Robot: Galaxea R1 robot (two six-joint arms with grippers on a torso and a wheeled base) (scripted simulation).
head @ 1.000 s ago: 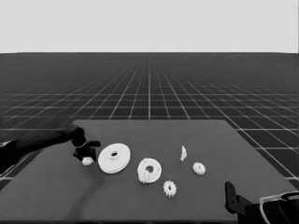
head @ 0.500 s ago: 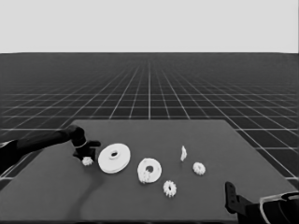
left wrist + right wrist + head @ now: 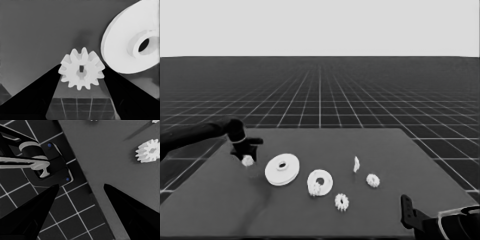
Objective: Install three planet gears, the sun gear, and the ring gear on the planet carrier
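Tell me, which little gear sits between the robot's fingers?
The gear at the table's left end, beside the larger round part. It sits between the left gripper fingers; one other lies on the smaller round part, and the rest lie alone.

The head camera looks down across the whole surface [image 3: 220, 200] toward the horizon. The left wrist camera sits close over a gear [image 3: 81, 69] near the surface's left end, also visible from the head camera. The right wrist camera faces a surface corner and floor grid.

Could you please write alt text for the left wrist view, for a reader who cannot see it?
A small white gear sits between the left gripper's two black fingers, which touch its teeth on both sides. Beside it, the larger round part lies on the dark table.
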